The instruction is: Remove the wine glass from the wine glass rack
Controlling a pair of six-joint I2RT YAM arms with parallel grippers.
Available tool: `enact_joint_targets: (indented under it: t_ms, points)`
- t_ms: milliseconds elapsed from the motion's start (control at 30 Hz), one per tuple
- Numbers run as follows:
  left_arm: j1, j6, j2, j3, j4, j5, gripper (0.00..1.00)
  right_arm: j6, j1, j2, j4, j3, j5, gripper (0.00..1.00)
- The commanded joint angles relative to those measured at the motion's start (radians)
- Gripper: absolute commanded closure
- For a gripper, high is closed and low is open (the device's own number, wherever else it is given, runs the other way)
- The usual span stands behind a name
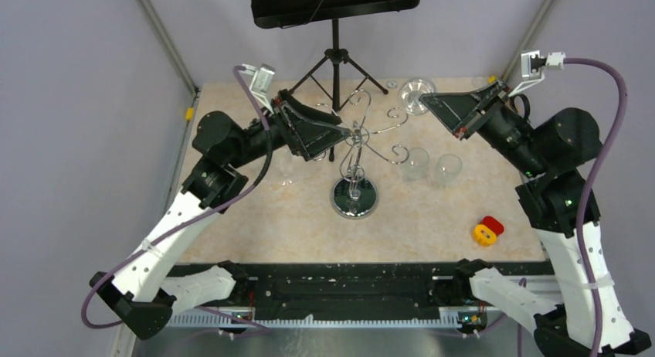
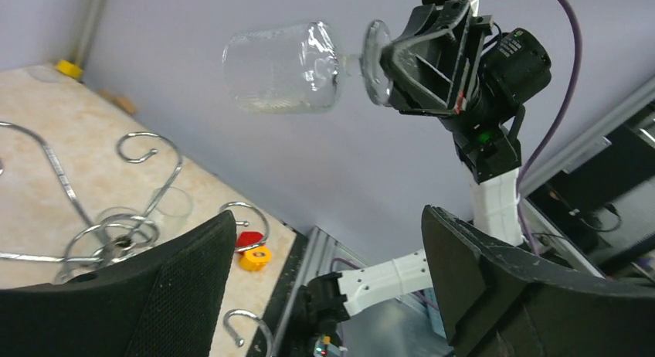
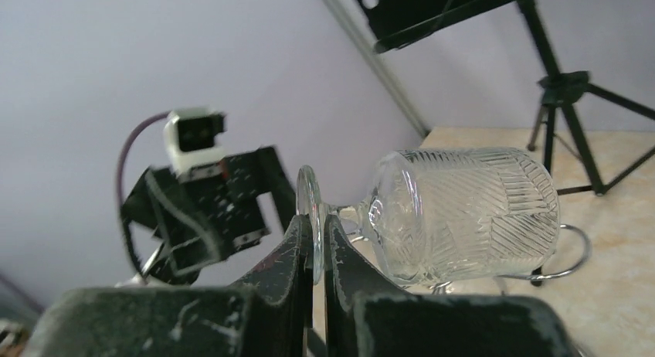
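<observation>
Above the counter (image 1: 255,233), far right | we see right end effector (image 3: 317,241) clamped on the wine glass (image 3: 463,210) foot, glass sideways, off the wine glass rack (image 1: 354,198) | left end effector (image 2: 328,222) spread wide

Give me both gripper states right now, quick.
Left gripper: open, holding nothing.
Right gripper: shut on the foot of the wine glass.
</observation>
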Motion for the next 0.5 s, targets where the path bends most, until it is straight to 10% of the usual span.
enact_joint_targets:
  t_ms: [0, 467]
  points:
    - [-0.043, -0.114, 0.085, 0.095, 0.134, 0.072, 0.1, -0.008, 0.008, -0.001, 0.077, 0.056, -0.263, 1.0]
    - [-0.14, -0.171, 0.21, 0.21, 0.159, 0.064, 0.4, 0.029, 0.008, 0.065, 0.189, 0.015, -0.432, 1.0]
